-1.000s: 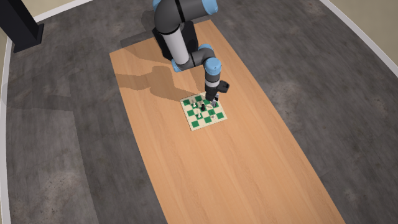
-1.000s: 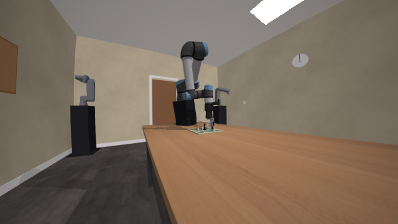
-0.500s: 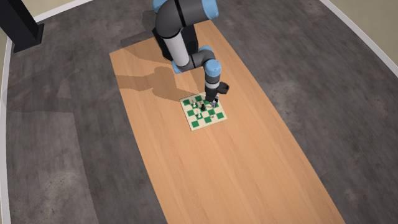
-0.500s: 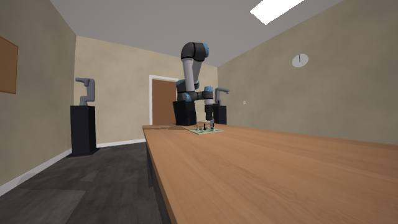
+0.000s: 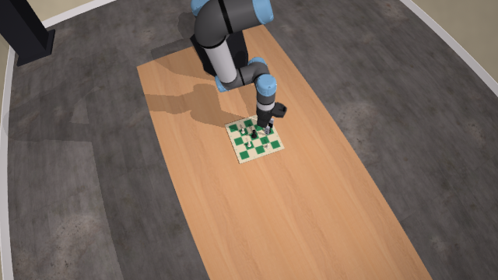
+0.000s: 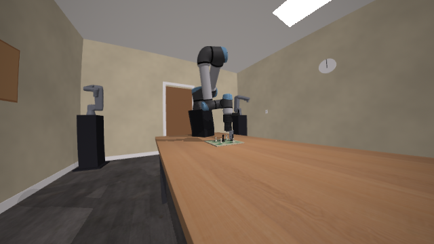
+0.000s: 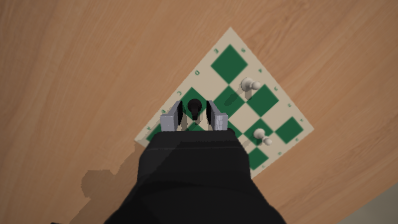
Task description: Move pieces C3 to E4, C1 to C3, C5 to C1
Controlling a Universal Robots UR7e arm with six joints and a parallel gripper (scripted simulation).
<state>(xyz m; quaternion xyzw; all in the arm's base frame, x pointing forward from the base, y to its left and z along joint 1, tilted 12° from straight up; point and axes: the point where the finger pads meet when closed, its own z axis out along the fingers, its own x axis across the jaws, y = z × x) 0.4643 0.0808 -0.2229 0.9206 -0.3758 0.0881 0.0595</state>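
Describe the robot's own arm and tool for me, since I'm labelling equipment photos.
The jointed robot arm has light grey tube links, dark grey joint housings and rounded blue end caps. Its tool has a black, tapering body and two blocky silver-grey metallic fingers with black inner pads.

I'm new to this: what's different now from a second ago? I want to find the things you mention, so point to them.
The hand (image 5: 268, 131) (image 6: 231, 136) (image 7: 194, 108) looks slightly lower, closer to the chessboard (image 5: 240, 161) (image 6: 217, 145) (image 7: 230, 36). It seems to have taken nothing and let nothing go: its fingers stand open, either side of a black chess piece (image 7: 195, 105). The chessboard and the visible pieces look unmoved.
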